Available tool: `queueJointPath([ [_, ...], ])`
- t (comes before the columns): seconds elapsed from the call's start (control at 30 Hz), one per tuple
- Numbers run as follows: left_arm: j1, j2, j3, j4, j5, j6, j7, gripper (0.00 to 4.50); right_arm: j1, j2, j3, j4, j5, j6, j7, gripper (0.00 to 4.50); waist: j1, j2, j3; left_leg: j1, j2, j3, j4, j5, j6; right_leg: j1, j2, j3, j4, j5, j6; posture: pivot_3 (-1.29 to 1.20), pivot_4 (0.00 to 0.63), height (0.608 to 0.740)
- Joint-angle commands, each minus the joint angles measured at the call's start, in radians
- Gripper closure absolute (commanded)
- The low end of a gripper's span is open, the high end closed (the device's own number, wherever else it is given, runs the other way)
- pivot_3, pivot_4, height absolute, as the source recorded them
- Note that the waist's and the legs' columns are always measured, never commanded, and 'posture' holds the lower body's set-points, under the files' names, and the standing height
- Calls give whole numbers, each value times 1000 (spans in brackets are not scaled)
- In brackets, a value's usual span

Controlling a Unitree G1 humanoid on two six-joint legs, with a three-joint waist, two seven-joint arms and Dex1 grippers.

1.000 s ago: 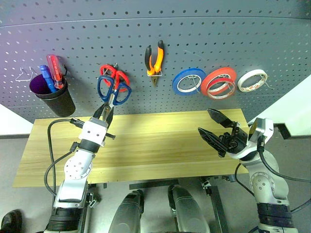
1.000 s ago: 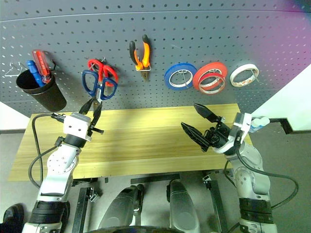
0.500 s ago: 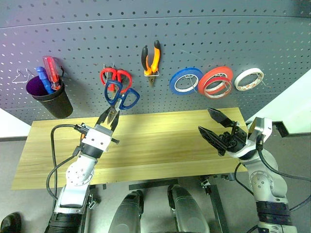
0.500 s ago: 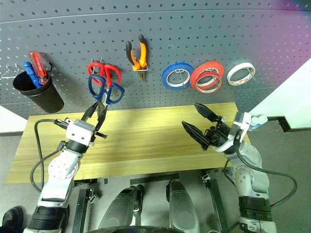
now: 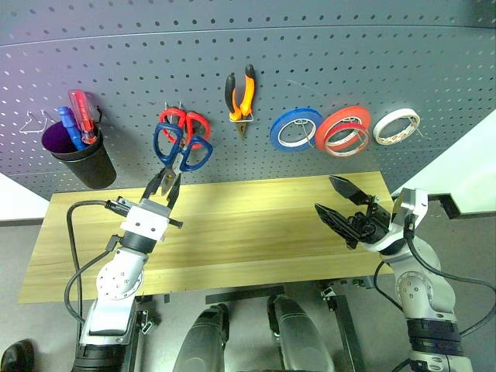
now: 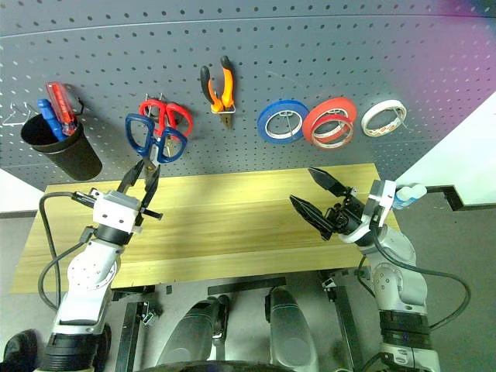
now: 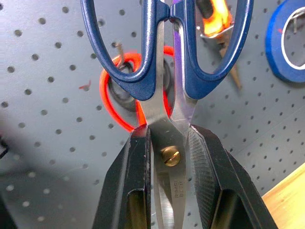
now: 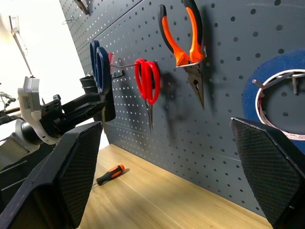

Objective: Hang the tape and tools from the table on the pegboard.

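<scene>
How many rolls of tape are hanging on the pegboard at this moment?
4: a blue roll, a red roll with a thinner reddish-orange ring overlapping its lower part, and a white roll, side by side at the pegboard's right.

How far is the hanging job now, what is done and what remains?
Done: the orange pliers and the thin tape ring hang on the pegboard. In hand: the left end effector grips the blue scissors, not hooked. Left: the screwdriver on the table.

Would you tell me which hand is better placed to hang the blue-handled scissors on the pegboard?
Left. The left hand is shut on the blue-handled scissors, holding them up by the pegboard next to the red scissors. The right hand is open, over the table's far end.
</scene>
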Motion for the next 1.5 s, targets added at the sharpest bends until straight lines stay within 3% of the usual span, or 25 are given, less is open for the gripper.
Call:
queueJointPath([
  [0.03, -3, -2, 27, -6, -17, -23, 15, 3707, 1, -1, -7, -12, 1, -24, 11, 0, 0, 0, 0, 0, 0, 0, 0, 0, 0, 0, 0, 0, 0, 0, 0, -141, 235, 740],
  [0.73, -70, -29, 13, 93, -57, 6, -6, 3707, -2, 9, -5, -32, 7, -15, -20, 0, 0, 1, -1, 0, 0, 0, 8, -1, 1, 2, 0, 0, 3, 1, 1, -148, 236, 740],
  [1.23, -213, -58, -27, 206, -112, 167, -65, 3707, 5, 10, 9, -51, 8, -14, -33, 0, -2, 1, -1, 0, 0, 1, 9, -1, 1, 2, 1, 0, 5, 1, 1, -164, 233, 740],
  [1.5, -183, -63, -37, 193, -166, 192, -126, 1104, 12, 9, 15, -80, 26, -5, -27, 0, -2, 1, -1, 0, 0, 1, 10, -1, 1, 2, 1, 0, 5, 1, 1, -170, 232, 740],
])
